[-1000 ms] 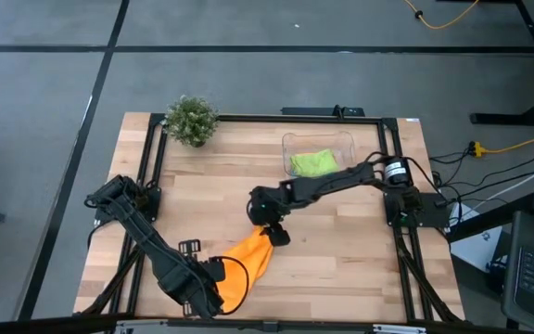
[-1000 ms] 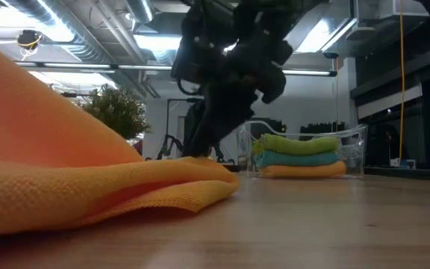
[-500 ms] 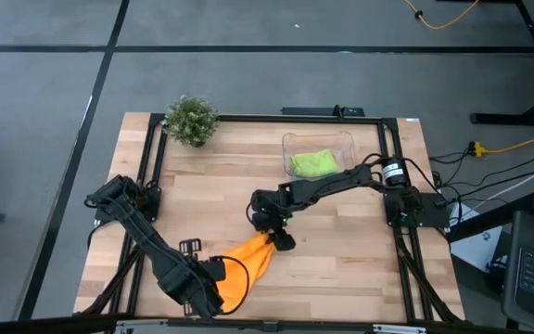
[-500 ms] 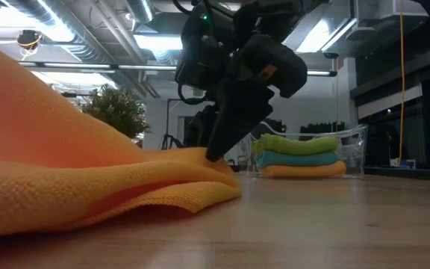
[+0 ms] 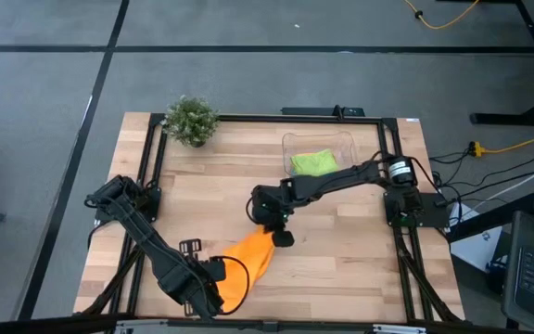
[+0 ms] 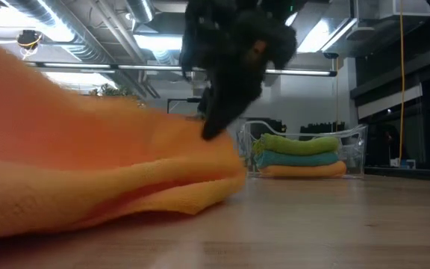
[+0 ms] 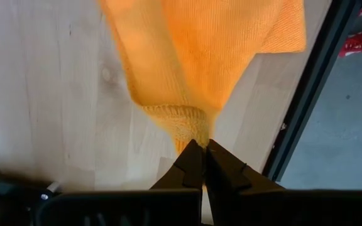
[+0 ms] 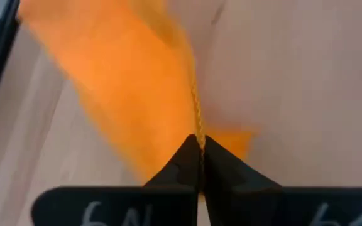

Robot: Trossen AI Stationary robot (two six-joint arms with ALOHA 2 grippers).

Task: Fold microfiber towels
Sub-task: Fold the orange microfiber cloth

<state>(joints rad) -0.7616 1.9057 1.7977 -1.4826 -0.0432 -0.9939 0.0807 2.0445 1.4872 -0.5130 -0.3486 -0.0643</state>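
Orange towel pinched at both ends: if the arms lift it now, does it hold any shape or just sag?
Probably sags: the orange towel drapes in soft folds between the left gripper and right gripper. Likely light, since thin pinches gather it. The fuzzy weave should resist slipping.

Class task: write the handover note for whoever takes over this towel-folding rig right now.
Left pincer: shut on one corner of the orange towel, at the table's front edge.
Right pincer: shut on the towel's opposite end, mid-table.
Clear tub at the back right: green, teal and orange towels, folded and stacked.
Done: three towels.
Left: fold the held orange towel, probably add it to the tub.
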